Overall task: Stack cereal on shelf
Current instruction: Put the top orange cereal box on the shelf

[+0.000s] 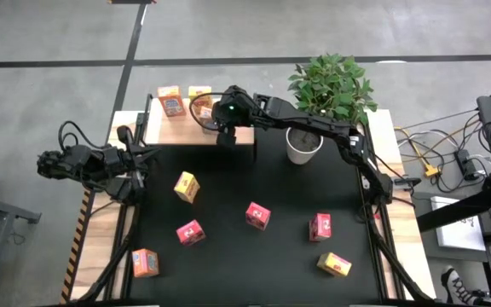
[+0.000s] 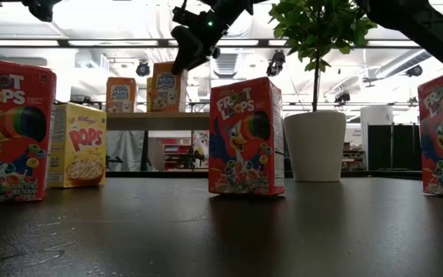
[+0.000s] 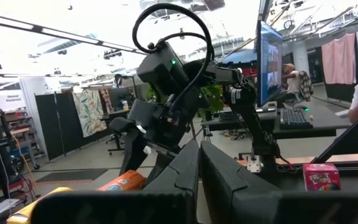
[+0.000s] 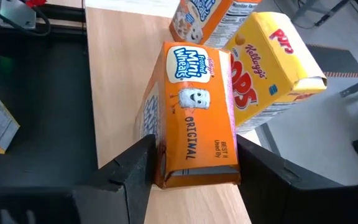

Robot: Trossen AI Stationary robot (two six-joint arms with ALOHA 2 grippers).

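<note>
The shelf is a light wooden board at the table's far side. An orange cereal box stands upright on it, hard against a yellow box. A second orange box is farther back. My right gripper is open above the shelf, one finger on each side of the near orange box. My left gripper is shut and holds nothing at the table's left edge. Several more boxes stand on the black table, among them a yellow one and a red one. My right gripper comes from above, slanting down, with its fingers close beside the broad front and back of the orange box near its top. I cannot tell whether they touch it. The box stands upright with its bottom on the shelf.
A white pot with a green plant stands just right of the shelf, under my right arm. Red boxes, an orange one and a yellow one are scattered over the near half of the table.
</note>
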